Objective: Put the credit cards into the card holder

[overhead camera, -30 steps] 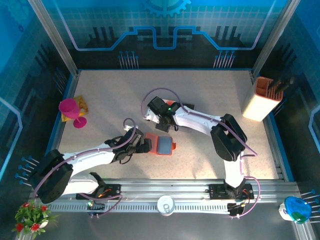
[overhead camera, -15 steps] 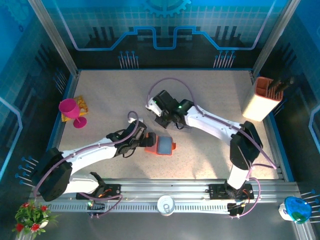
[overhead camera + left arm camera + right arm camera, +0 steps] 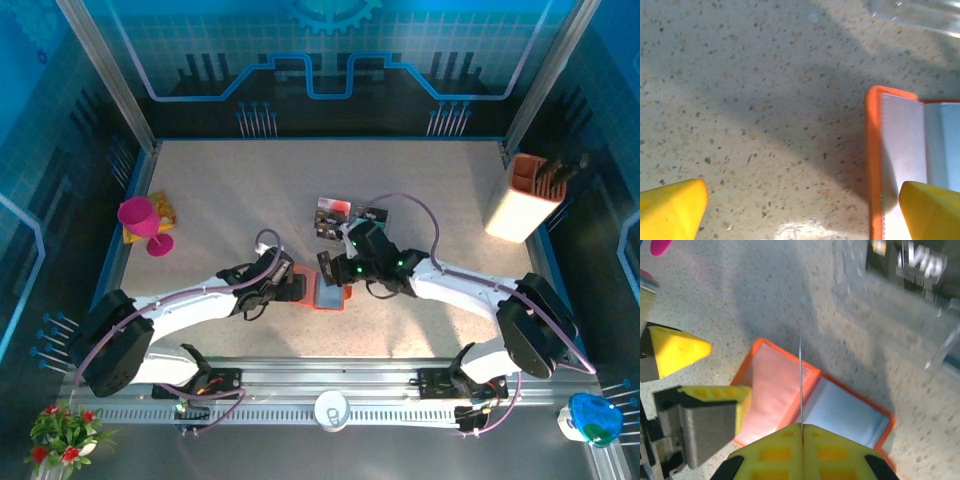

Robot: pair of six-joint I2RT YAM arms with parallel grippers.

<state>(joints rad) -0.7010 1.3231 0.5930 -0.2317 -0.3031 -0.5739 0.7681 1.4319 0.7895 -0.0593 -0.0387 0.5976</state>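
Observation:
The card holder lies open on the table, orange outside with pale pockets inside. My right gripper is shut on one of the credit cards, which is seen edge-on and held upright over the holder's centre fold. My left gripper stands open at the holder's left edge, with one fingertip over the left flap and the other over bare table. More credit cards, mostly black, lie in a clear tray.
A pink goblet and a yellow item stand at the table's left edge. An orange-and-white cup with dark utensils stands at the back right. The clear tray's corner lies just beyond the holder.
My right arm has swung from the clear tray toward the near side, bringing the card over the open holder and uncovering the tray. My left gripper has barely moved.

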